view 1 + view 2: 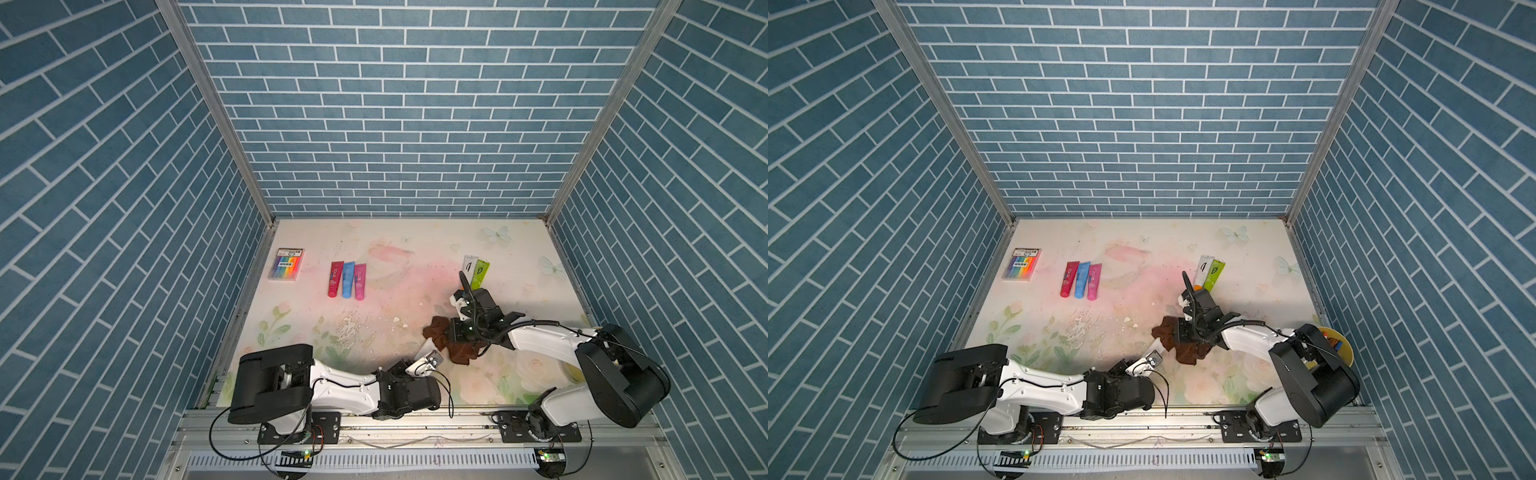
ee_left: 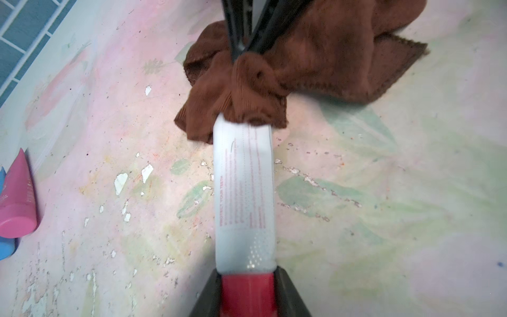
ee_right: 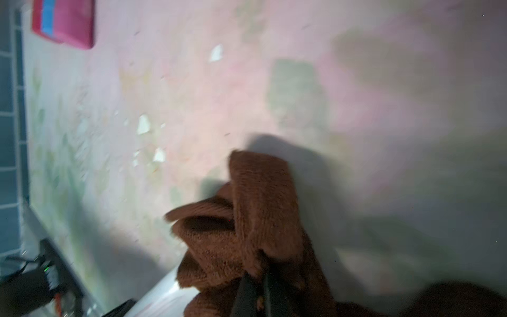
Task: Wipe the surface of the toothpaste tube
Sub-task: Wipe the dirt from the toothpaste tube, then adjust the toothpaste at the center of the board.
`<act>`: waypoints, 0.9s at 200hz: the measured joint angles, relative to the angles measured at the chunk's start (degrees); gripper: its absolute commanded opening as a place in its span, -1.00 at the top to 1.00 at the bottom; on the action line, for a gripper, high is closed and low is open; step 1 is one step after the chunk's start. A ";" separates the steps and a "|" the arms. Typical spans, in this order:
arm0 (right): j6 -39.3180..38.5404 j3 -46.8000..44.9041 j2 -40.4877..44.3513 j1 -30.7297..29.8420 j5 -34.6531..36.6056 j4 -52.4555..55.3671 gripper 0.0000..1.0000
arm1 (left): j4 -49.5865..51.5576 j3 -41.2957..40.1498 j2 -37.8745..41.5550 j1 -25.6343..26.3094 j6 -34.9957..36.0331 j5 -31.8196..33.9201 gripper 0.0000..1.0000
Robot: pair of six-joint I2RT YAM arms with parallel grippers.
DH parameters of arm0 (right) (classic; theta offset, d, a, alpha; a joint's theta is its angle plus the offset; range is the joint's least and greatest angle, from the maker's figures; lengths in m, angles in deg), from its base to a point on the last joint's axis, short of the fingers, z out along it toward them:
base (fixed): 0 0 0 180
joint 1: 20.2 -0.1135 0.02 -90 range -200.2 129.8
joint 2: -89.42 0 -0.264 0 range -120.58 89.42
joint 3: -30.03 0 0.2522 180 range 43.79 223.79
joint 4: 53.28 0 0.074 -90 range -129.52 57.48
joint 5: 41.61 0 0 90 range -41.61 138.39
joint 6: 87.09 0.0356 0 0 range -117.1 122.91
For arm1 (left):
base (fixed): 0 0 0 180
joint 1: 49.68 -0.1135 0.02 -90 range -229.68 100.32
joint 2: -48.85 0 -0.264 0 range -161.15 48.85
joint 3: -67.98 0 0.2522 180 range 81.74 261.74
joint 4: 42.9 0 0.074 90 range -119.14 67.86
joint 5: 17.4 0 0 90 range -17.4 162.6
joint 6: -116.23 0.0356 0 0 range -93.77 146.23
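Printed in red along the tube (image 2: 244, 192): "PROTECT YOUR TEETH"; finer red lines beside it too small to read. Well beyond the tube, one large black letter-like mark each on the white tube (image 1: 469, 267) and green tube (image 1: 481, 272), not legible. Lettering on the red tube (image 1: 335, 278) and marker box (image 1: 287, 264), far left of the tube, too small to read.
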 measured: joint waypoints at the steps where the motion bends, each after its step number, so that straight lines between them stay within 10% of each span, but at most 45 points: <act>1: 0.00 -0.02 0.07 0.09 0.15 0.02 1.00 | -0.02 0.00 0.04 0.00 0.00 0.00 1.00; 106: -0.55 -2.82 19.37 2.89 13.42 19.30 1.00 | 1.86 0.57 3.63 -8.83 -5.55 -9.01 1.00; 180: -1.66 -2.95 22.62 2.89 17.14 23.69 1.00 | 3.45 9.55 -6.49 -9.20 -11.98 -17.73 0.01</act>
